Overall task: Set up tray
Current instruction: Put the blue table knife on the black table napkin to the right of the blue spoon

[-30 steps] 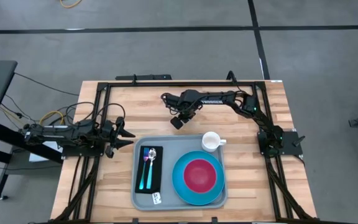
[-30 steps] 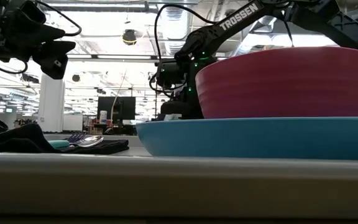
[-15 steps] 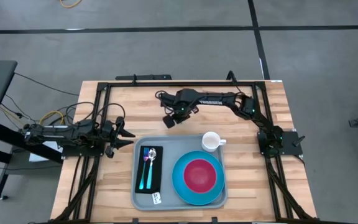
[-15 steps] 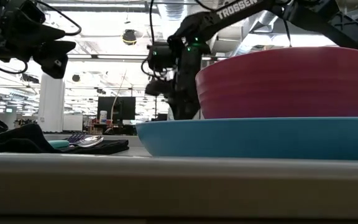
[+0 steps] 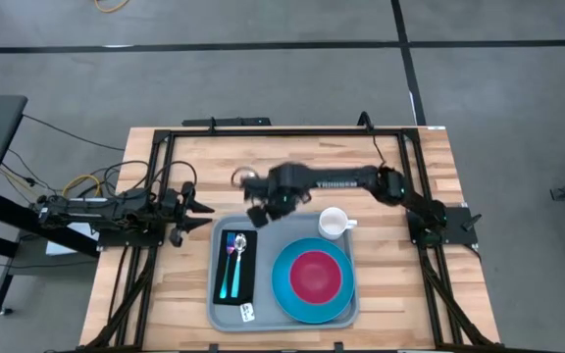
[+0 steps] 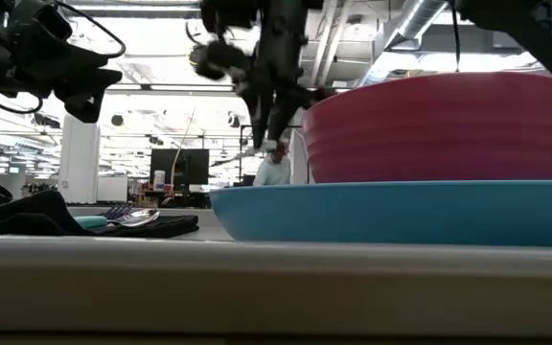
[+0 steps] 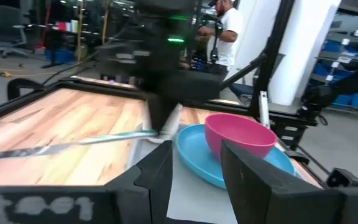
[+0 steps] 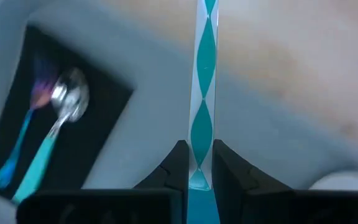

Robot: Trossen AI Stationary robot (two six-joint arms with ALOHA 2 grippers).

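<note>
Right hand (image 5: 260, 210) w/ knife (image 8: 202, 93) swung over tray (image 5: 275, 233).

The wooden table (image 5: 390, 167) carries the tray (image 5: 268, 294).

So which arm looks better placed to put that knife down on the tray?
The right. Its fingers already grip the knife above the tray; the left gripper waits beside it.

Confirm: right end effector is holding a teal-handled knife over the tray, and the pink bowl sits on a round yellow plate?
Not quite: the round plate under the pink bowl is blue, not yellow, as the high view shows. The rest holds: the right end effector grips the teal-handled knife above the large grey-blue rectangular plastic tray.
</note>
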